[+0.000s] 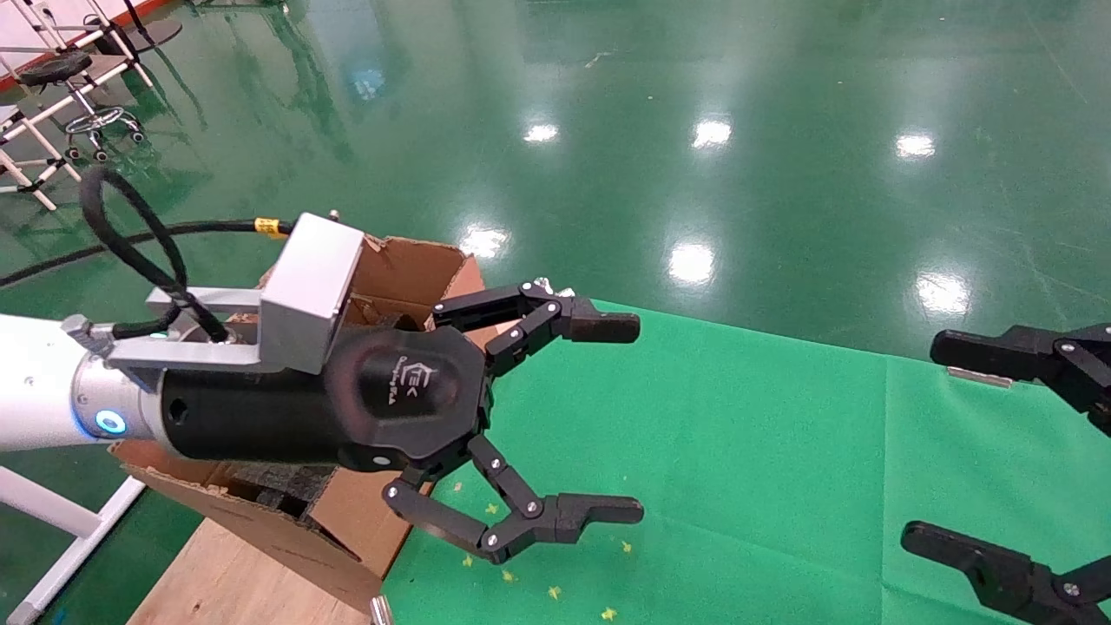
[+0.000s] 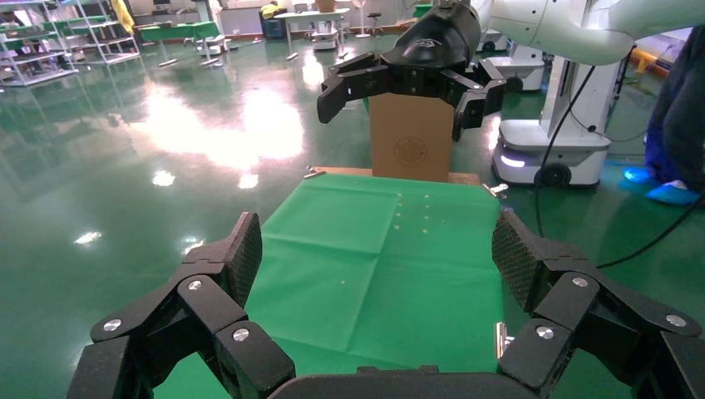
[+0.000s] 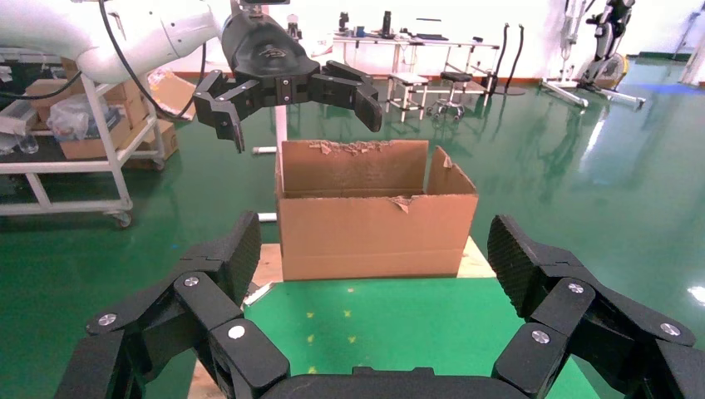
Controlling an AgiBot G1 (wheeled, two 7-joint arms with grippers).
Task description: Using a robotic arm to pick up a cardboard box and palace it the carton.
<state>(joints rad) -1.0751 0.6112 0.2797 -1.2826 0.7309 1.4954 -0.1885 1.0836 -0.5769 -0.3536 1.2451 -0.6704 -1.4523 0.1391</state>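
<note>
The carton [image 1: 408, 269] stands at the table's left end, its flaps torn, with dark foam [image 1: 278, 482] inside; it also shows in the right wrist view [image 3: 374, 233]. My left gripper [image 1: 640, 418] hovers open and empty beside it, above the green cloth [image 1: 738, 451]. At the right edge my right gripper [image 1: 922, 443] is open and empty too. In the left wrist view a brown cardboard box [image 2: 411, 145] with a round mark stands upright at the table's far end, behind the right gripper [image 2: 395, 112]. The head view does not show this box.
Bare wooden tabletop [image 1: 226, 573] shows under the carton. Glossy green floor surrounds the table. A stool and white frames [image 1: 78, 95] stand far left. Another robot base [image 2: 549, 150] and a person's blue shoes [image 2: 673, 191] are beyond the far end.
</note>
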